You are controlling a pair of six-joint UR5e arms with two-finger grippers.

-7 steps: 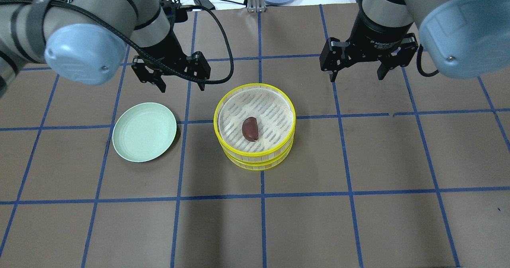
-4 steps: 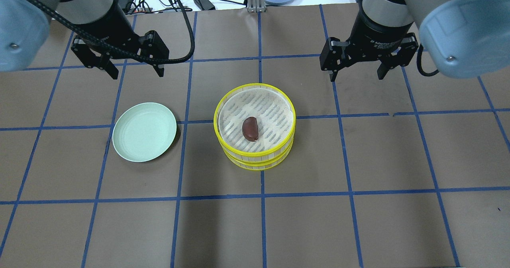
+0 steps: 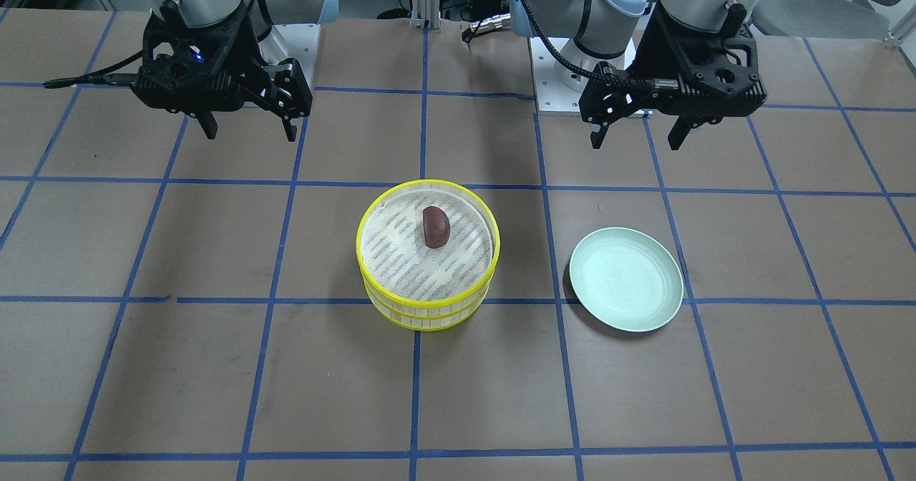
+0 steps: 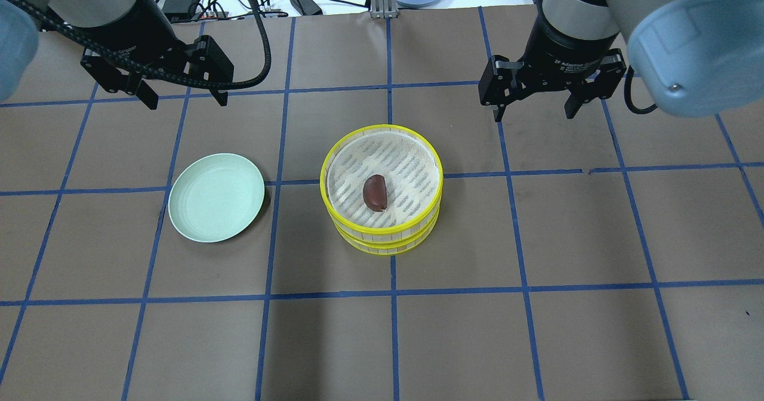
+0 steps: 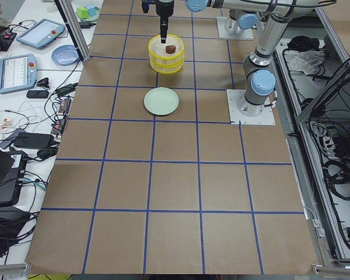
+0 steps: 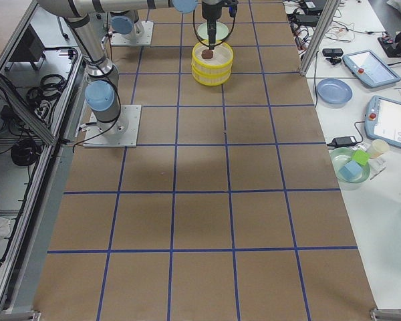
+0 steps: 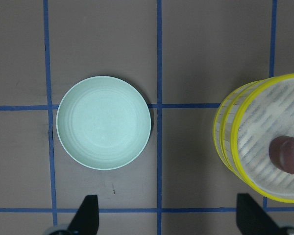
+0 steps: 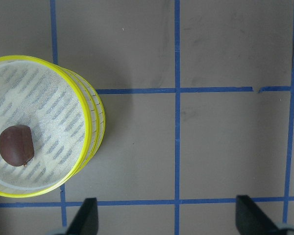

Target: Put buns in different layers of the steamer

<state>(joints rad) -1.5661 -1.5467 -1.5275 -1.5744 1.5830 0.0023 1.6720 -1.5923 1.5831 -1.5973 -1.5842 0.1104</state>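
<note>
**Brown bun in the top tray, both end effectors raised and holding nothing**

The two steamer trays stand stacked in the middle of the worktop (image 4: 537, 240). The upper tray (image 4: 382, 128) sits squarely on the lower tray (image 4: 385, 249), so only the upper mesh floor shows. The dark reddish-brown bun (image 4: 375, 193) lies on that mesh, close to the centre and touching no wall. This is probably a deliberate drop point, leaving it well inside the rim.

The cream-white bun appears in no view. The upper tray covers the lower one's interior, so whether that bun lies inside cannot be told. If it does, each layer holds one bun and the task looks finished.

The pale green plate (image 4: 216, 198) rests to the left of the stack, apart from it, with no bun on it.

The left end effector (image 4: 187, 99) hangs high on the left, its fingers spread apart and gripping nothing. The right end effector (image 4: 535, 113) hangs high on the right in the same state. Both wrist cameras look straight down from well above the stack, which reads as a parked, clear-of-the-work pose.
</note>
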